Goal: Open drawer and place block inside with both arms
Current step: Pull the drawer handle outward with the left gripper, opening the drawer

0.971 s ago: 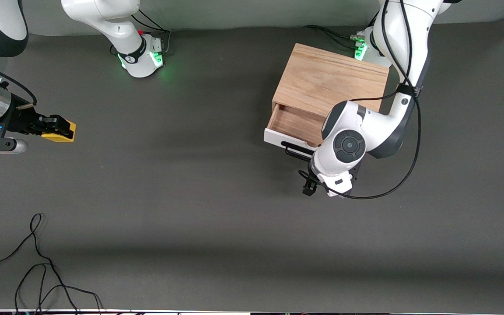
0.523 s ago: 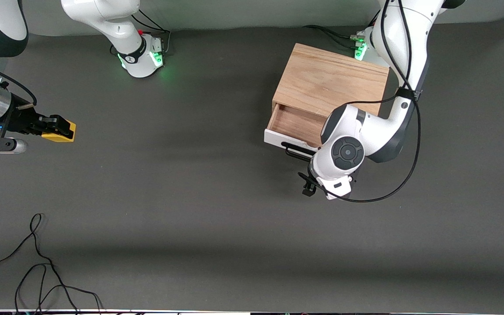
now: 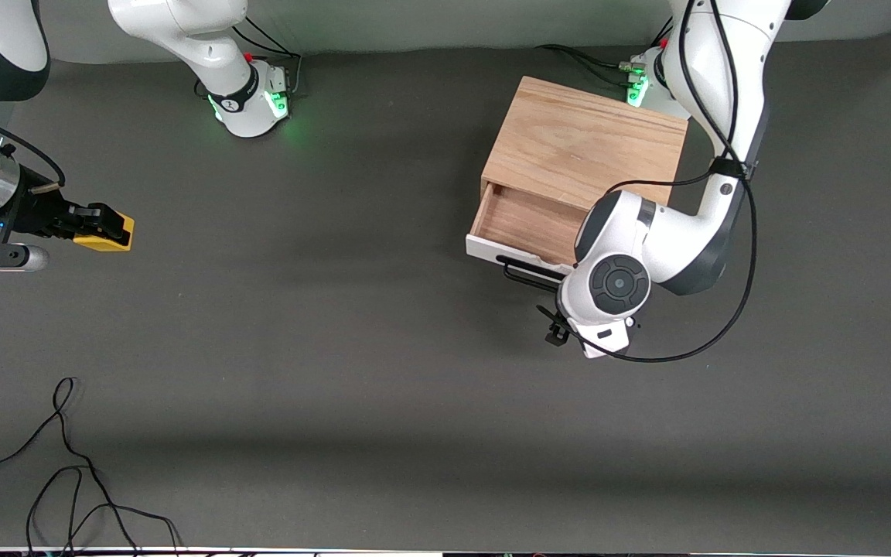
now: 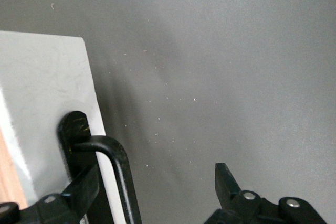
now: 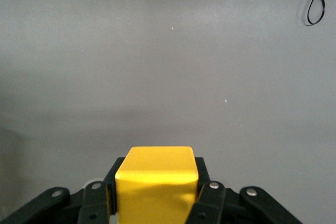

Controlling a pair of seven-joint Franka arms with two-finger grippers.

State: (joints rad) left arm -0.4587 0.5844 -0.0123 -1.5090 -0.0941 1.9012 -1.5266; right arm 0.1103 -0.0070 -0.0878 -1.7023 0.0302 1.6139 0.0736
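Left pincer (image 4: 152,192) shifted; one block (image 3: 109,234); one drawer (image 3: 527,224).

From my seat the table (image 3: 353,325) is covered in a matt dark grey mat, slightly grainy with dust specks up close. The cabinet (image 3: 585,139) is light wood with visible grain, unvarnished by the look of it, and so is the inside of the drawer (image 3: 527,220). I see a smooth white painted front panel (image 4: 47,87), faintly scuffed, with a glossy black wire handle (image 4: 118,166). The block (image 5: 156,184) looks like smooth matt yellow plastic. Both arms (image 3: 716,93) have glossy white shells.
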